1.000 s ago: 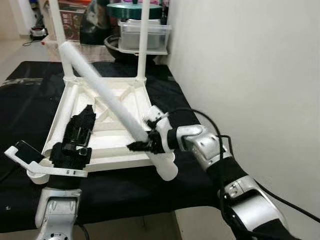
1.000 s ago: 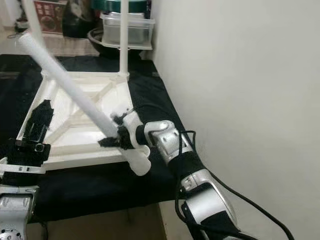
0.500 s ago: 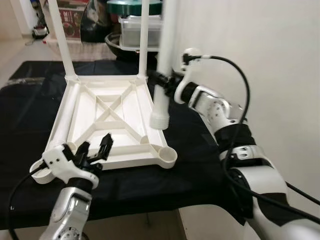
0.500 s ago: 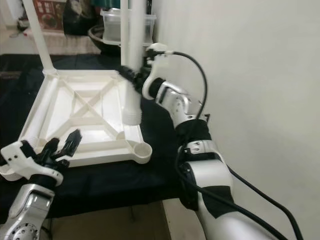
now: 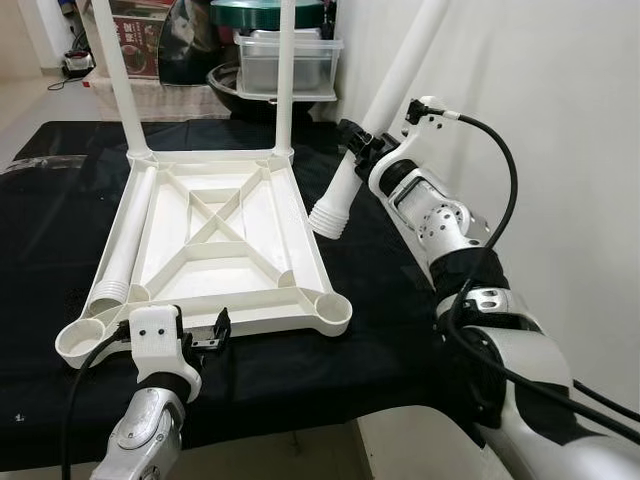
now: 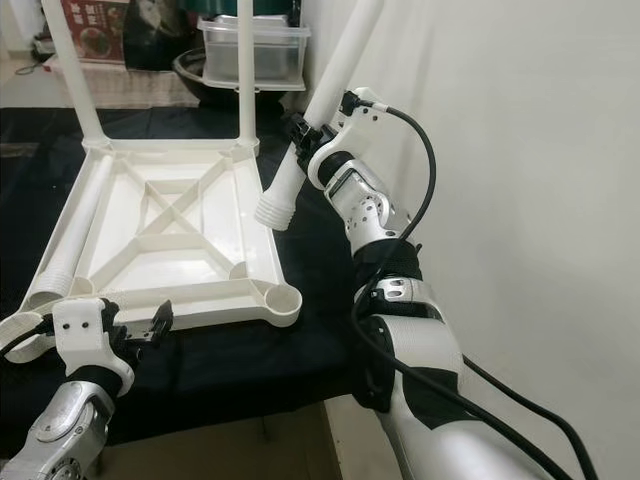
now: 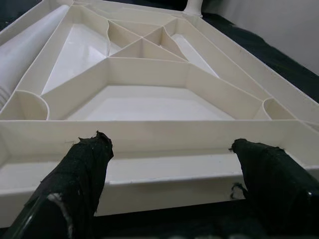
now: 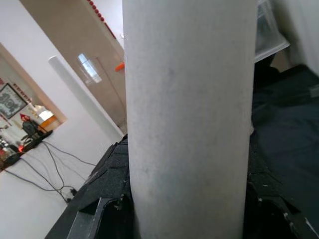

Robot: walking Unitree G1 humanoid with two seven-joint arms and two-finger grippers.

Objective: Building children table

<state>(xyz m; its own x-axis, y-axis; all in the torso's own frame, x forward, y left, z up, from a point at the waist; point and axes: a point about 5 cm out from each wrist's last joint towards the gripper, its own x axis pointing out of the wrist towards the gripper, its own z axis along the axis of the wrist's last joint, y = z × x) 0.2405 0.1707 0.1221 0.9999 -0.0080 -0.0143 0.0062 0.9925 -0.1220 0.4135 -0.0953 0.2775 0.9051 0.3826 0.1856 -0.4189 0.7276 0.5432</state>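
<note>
A: so what are you looking at on your left side right now?

B: your left gripper [image 5: 215, 331] sits low at the near edge of the white tabletop [image 5: 215, 240], which lies upside down on the black cloth [image 5: 380, 340]. In your left wrist view the two black fingers [image 7: 82, 164] are spread wide apart with nothing between them, tips just short of the tabletop's near rim. A loose white leg [image 5: 125, 245] lies inside the tray along its left wall, ribbed end toward you, next to the empty near-left corner socket [image 5: 82, 340].

A: and the middle?

B: two legs already stand upright in the far corners, the far-left leg [image 5: 110, 75] and the far-right leg [image 5: 286, 75]. The near-right corner socket [image 5: 330, 310] is open. Behind the table there's a clear plastic bin [image 5: 285, 65] with a green lid on top.

A: right side?

B: your right gripper [image 5: 352, 150] is clamped on the fourth leg [image 5: 385, 110], fingers pressed to both sides of the tube in your right wrist view. The leg tilts, top leaning toward the wall [image 5: 540, 150], ribbed end hanging above the cloth just beside the tabletop's right edge, not touching it
</note>
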